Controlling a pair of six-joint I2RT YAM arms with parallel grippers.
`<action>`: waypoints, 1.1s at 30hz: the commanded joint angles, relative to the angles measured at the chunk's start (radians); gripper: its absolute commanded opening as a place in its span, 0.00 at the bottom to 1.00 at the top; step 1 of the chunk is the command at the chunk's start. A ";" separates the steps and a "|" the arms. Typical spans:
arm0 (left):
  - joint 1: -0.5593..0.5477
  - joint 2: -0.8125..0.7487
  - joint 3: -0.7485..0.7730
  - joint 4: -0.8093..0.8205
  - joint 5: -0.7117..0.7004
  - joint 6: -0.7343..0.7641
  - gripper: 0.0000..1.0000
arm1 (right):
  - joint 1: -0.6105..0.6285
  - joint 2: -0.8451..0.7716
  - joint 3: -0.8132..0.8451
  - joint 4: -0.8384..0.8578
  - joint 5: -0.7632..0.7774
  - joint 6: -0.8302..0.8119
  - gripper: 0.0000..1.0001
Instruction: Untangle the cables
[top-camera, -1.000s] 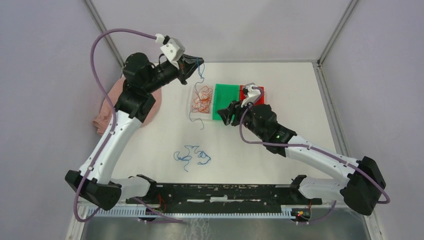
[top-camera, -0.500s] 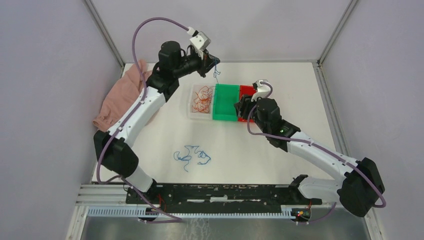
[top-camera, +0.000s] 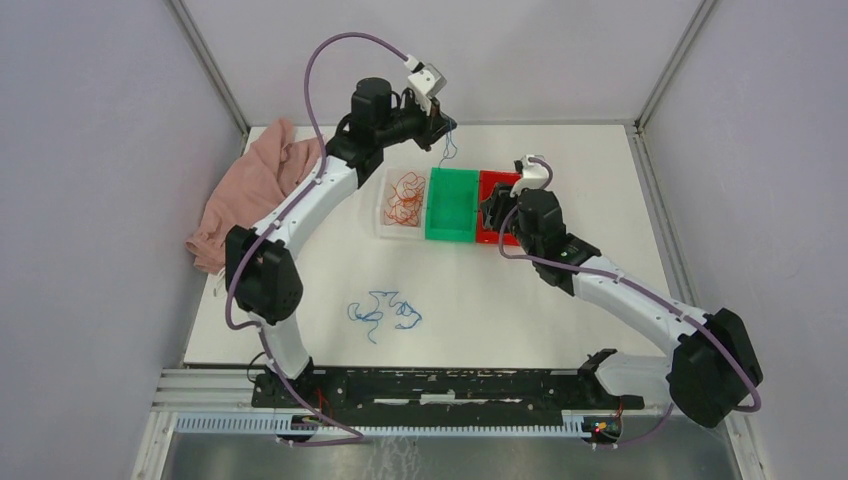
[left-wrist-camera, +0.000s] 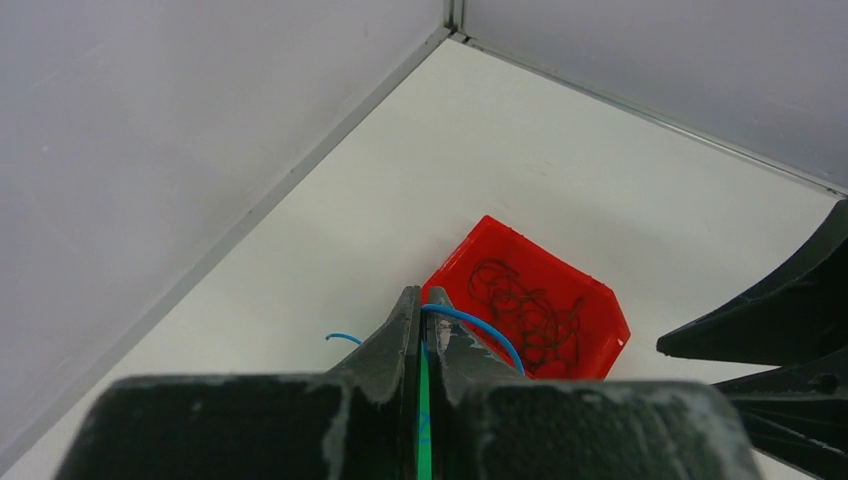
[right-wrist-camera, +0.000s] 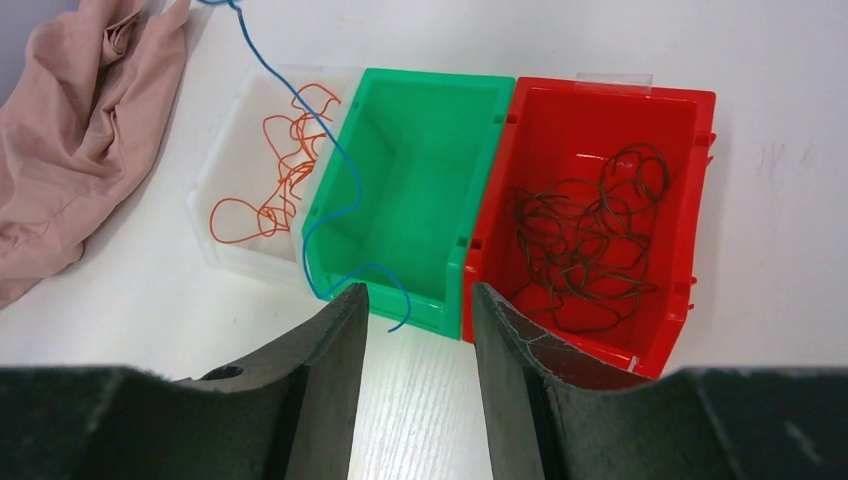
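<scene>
For binning, the thin curly blue wire (left-wrist-camera: 475, 319) is pinched in the left gripper (left-wrist-camera: 422, 300) at the green plastic bin's (right-wrist-camera: 420, 180) twelve o'clock rim, the right gripper (right-wrist-camera: 418, 295) is parted and empty, and lowering then release seems needed.

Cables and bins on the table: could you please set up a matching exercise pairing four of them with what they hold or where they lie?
Column 1
1. clear bin
2. red bin
3. left claw
4. blue tangle

Column 2
A. dark brown cables inside
B. lying on the open table, outside every bin
C. orange cables inside
D. shut on a single blue cable

Pairs: 1-C, 2-A, 3-D, 4-B
</scene>
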 joint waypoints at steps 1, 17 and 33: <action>0.001 0.042 0.000 0.018 -0.020 0.060 0.03 | -0.023 -0.027 -0.012 0.039 0.001 0.022 0.49; -0.059 0.112 0.001 0.016 -0.101 0.137 0.03 | -0.055 -0.092 -0.061 0.017 -0.015 0.050 0.47; -0.096 0.115 -0.161 -0.090 -0.180 0.259 0.03 | -0.057 -0.129 -0.086 0.021 -0.025 0.062 0.46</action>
